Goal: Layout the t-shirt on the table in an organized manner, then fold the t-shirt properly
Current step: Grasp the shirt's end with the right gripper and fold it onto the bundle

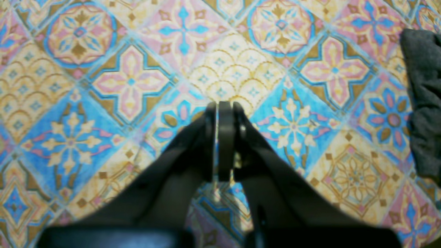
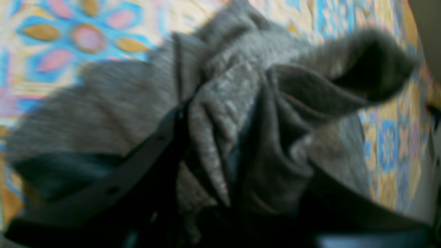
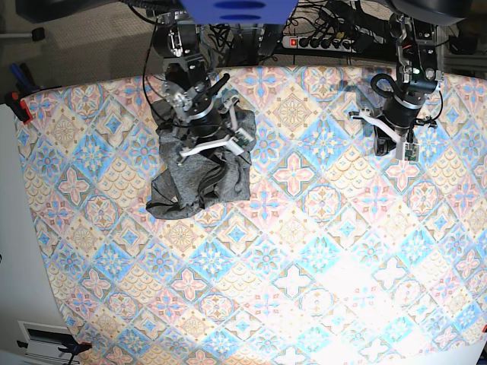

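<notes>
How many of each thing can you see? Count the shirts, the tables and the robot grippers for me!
t-shirt: 1
table: 1
grippers: 2, the left gripper and the right gripper
Total: 4

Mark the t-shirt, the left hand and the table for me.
t-shirt (image 3: 194, 182): base view, bunched middle of the fabric.
left hand (image 1: 222, 106): left wrist view, between the fingertips.
table (image 3: 304, 258): base view, bare patterned cloth.
</notes>
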